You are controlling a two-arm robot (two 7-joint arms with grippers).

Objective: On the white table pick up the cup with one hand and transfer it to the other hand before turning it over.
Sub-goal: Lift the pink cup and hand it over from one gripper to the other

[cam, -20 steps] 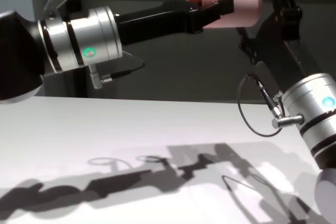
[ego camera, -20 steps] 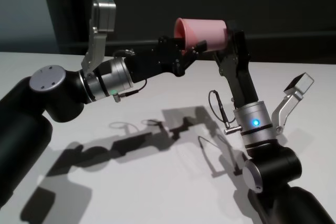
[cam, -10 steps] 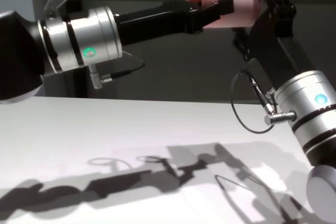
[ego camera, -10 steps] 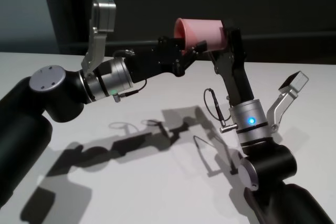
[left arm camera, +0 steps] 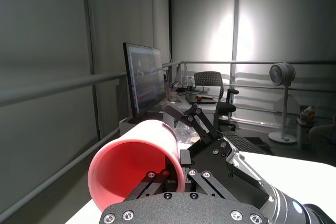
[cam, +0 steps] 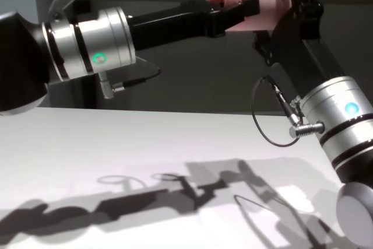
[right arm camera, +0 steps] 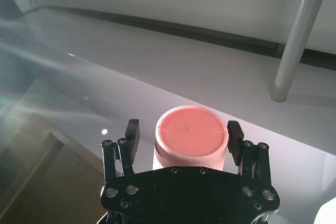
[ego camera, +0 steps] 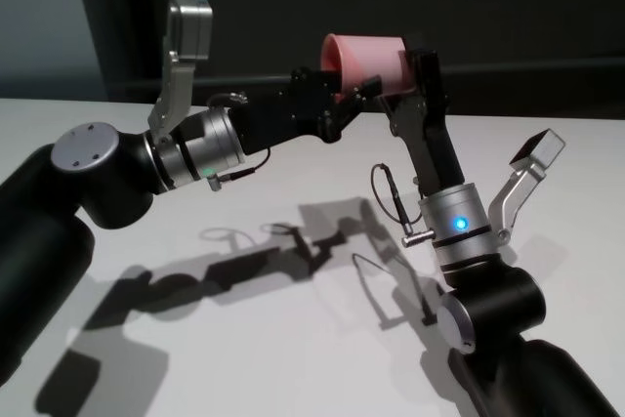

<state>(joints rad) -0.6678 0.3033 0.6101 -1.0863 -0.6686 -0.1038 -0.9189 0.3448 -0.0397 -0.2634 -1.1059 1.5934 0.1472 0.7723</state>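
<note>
1. When I look from the head view, I see the cup [ego camera: 369, 59] held high above the white table [ego camera: 293, 339], lying on its side with its open mouth toward my left arm. My left gripper [ego camera: 354, 97] pinches the cup's rim, one finger inside and one outside. My right gripper [ego camera: 418, 70] reaches up around the cup's base end. Dark arm shadows lie on the table below.

2. From the left wrist view, I look right into the cup's [left arm camera: 134, 163] red mouth. My left gripper [left arm camera: 168, 174] is closed on the rim's near edge. My right gripper [left arm camera: 191, 119] sits behind the cup and blocks part of the room. Farther back are a monitor [left arm camera: 144, 82], an office chair [left arm camera: 212, 85] and a fan [left arm camera: 282, 74].

3. From the right wrist view, I see the cup's [right arm camera: 190, 137] flat base between my right gripper's [right arm camera: 185, 139] two fingers. Both fingers stand just beside the cup wall, but I cannot tell if they touch it. A grey pole [right arm camera: 299, 35] stands behind.

4. From the chest view, the cup [cam: 247, 5] is up high between both arms, over the table [cam: 116, 155].
</note>
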